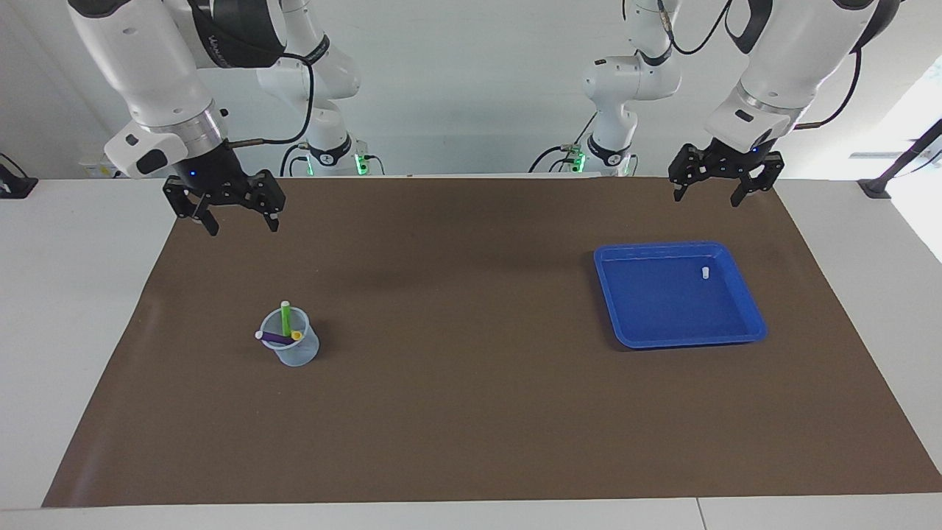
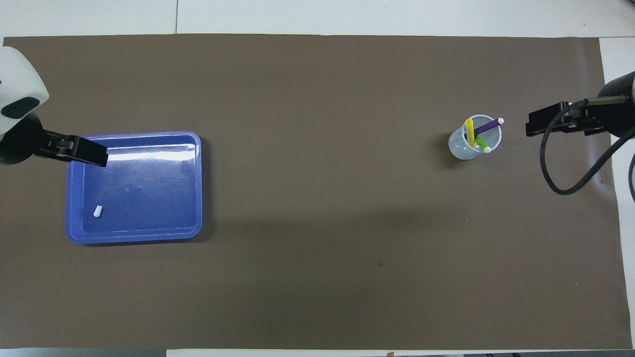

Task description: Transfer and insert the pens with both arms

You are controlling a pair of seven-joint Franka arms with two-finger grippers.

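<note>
All three pens, yellow pen (image 1: 296,336), green pen (image 1: 285,316) and purple pen (image 1: 274,337), stand in the clear cup (image 1: 293,347), the blue tray (image 1: 745,298) holds only a white stub (image 1: 704,272), and the left end effector (image 1: 722,185) and right end effector (image 1: 229,212) hang wide and empty, so the job looks finished.

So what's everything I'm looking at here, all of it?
Pens: three, yellow, green, purple, standing in the cup.
Cup: one, clear plastic, on the mat toward the right arm's end of the table.
Tray: one, blue, on the mat toward the left arm's end.
Stub: one, small, white, lying in the tray.
Mat: one, brown, covering the table.
Small arms: two, white with green lights, at the robots' edge of the table.
Right hand: one, black, open, empty, raised over the mat's edge.
Left hand: one, black, open, empty, raised over the mat near the tray.
</note>
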